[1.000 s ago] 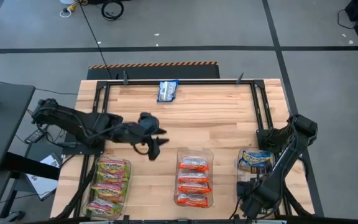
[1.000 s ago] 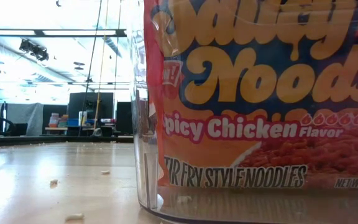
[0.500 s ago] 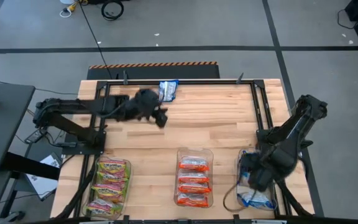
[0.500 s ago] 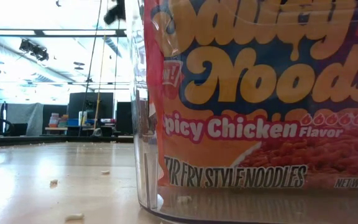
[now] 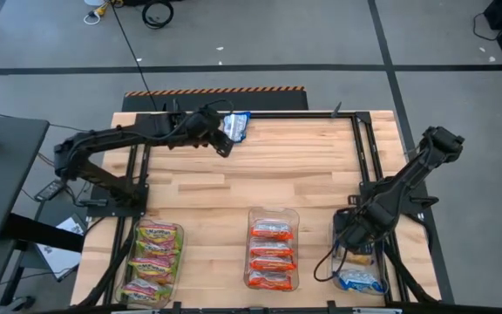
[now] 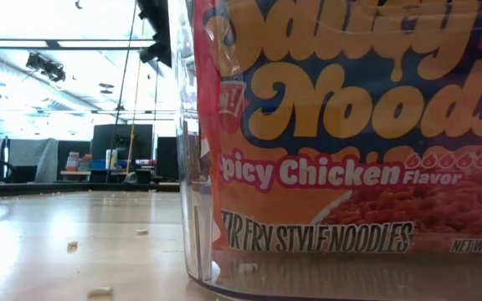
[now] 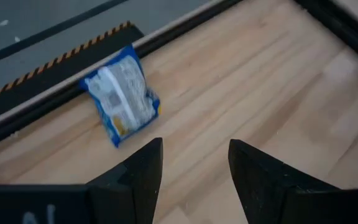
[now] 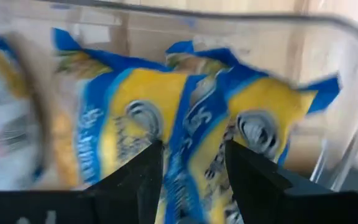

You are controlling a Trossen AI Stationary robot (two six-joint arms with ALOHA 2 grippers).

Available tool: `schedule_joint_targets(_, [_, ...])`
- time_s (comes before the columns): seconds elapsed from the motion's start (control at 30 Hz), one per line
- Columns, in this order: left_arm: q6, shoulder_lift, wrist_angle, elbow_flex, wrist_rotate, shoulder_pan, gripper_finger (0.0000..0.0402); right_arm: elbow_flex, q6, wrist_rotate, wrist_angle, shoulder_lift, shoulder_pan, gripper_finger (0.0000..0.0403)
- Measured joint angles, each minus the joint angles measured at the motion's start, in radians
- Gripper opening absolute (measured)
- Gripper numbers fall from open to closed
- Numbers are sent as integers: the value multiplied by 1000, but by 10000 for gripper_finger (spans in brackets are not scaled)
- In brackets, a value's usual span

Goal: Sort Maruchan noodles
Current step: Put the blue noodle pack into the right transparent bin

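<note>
Green bin [image 5: 154, 262], front left: green-yellow packets [image 5: 152, 249] stacked inside, nothing near them.

Left gripper [image 5: 225, 144] reaches out to the table's far edge. Fingers [image 7: 138, 171] parted and empty, the gap plain in the wrist view. Last loose packet [image 7: 121, 94], blue-and-white, lies flat on the wood just ahead of the fingertips and a little off to one side, close against the black rail [image 7: 42, 96]. Not touching yet.

Middle bin [image 5: 273, 253]: orange-red packets [image 5: 271, 255] in a neat column. The low view is filled by one of these against the clear wall.

Right gripper [image 5: 353, 235] hangs over the right bin [image 5: 361, 262], tips just above the blue-and-yellow packets [image 8: 166, 124] heaped below. Fingers [image 8: 138, 171] stand apart, nothing between them; the packets lie under the tips, not pinched. Looks like a grip about to be made, judging from the closing jaws over the pile.

Step in hand, by my reading: the left arm closing on the last stray packet, sorting otherwise nearly done.

Next move calls for: bring the left tips forward and down so the packet sits between them, shifting sideways to centre it. The rail behind leaves little room, so come in from the table side. Crinkly wrapper, thin and flat; a pinch on the edge may slip. It belongs with the blue pile, on the far side from this arm.
</note>
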State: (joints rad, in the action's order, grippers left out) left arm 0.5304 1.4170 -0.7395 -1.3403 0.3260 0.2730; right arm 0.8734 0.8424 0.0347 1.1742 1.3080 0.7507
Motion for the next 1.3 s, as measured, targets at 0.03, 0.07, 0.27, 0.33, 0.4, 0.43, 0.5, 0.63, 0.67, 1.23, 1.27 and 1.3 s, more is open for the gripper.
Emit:
schedule_joint_targets(0.03, [0,5,-4,1,-1,4,187,-18,-28,-16,-13,-1,-1,178])
schedule_joint_targets(0.07, [1,10,12,0,-1,4,187,-34,-61,-23,-29,-1,-2,177])
schedule_joint_targets(0.27, [7,23,15,0,6,-1,187,-82,-172,26,-105,11,2,159])
schedule_joint_targets(0.33, [7,23,21,0,4,-2,187,-82,-173,29,-115,14,6,148])
schedule_joint_targets(0.4, [7,23,19,0,2,-3,187,-79,-167,40,-116,14,6,131])
schedule_joint_targets(0.43, [7,23,16,0,2,-3,187,-77,-163,45,-123,13,6,120])
schedule_joint_targets(0.5, [5,23,22,0,2,-1,187,-73,-154,65,-130,6,6,91])
schedule_joint_targets(0.63, [-18,23,18,0,2,1,187,-23,-161,92,-112,7,5,15])
schedule_joint_targets(0.67, [-19,23,12,0,2,0,187,0,-163,96,-88,7,3,10])
schedule_joint_targets(1.23, [-98,23,3,0,-19,5,187,173,-80,-17,161,7,7,36])
schedule_joint_targets(1.27, [-98,23,0,0,-23,5,187,173,-70,-16,165,7,8,45])
schedule_joint_targets(1.3, [-98,23,-3,0,-24,5,187,173,-53,-16,175,7,7,54])
